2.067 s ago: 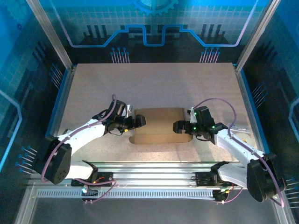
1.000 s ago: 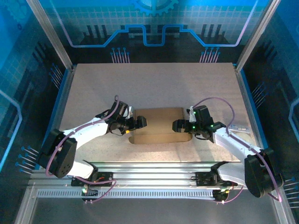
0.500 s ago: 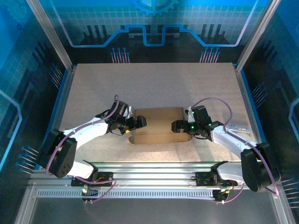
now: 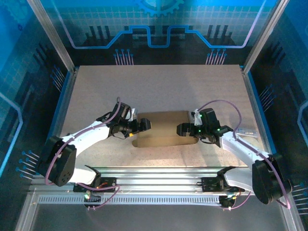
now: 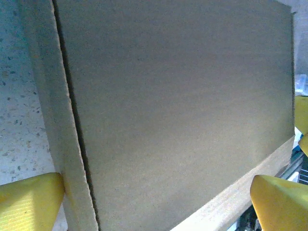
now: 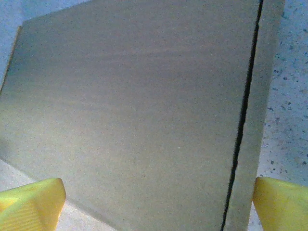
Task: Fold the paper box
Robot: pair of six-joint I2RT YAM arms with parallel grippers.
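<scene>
Paper box (image 4: 163,131) lying flat just toward 6 o'clock of the middle of the desk (image 4: 154,86). The left pincer (image 4: 146,125) stands at its 9 o'clock end and the right pincer (image 4: 179,129) at its 3 o'clock end. Both have their fingers spread wide and clamp nothing. Over the last two seconds the right pincer has crept slightly inward, while the box has not shifted. Its round-cornered flap at 6 o'clock stays flat, so that fold probably remains undone.
</scene>
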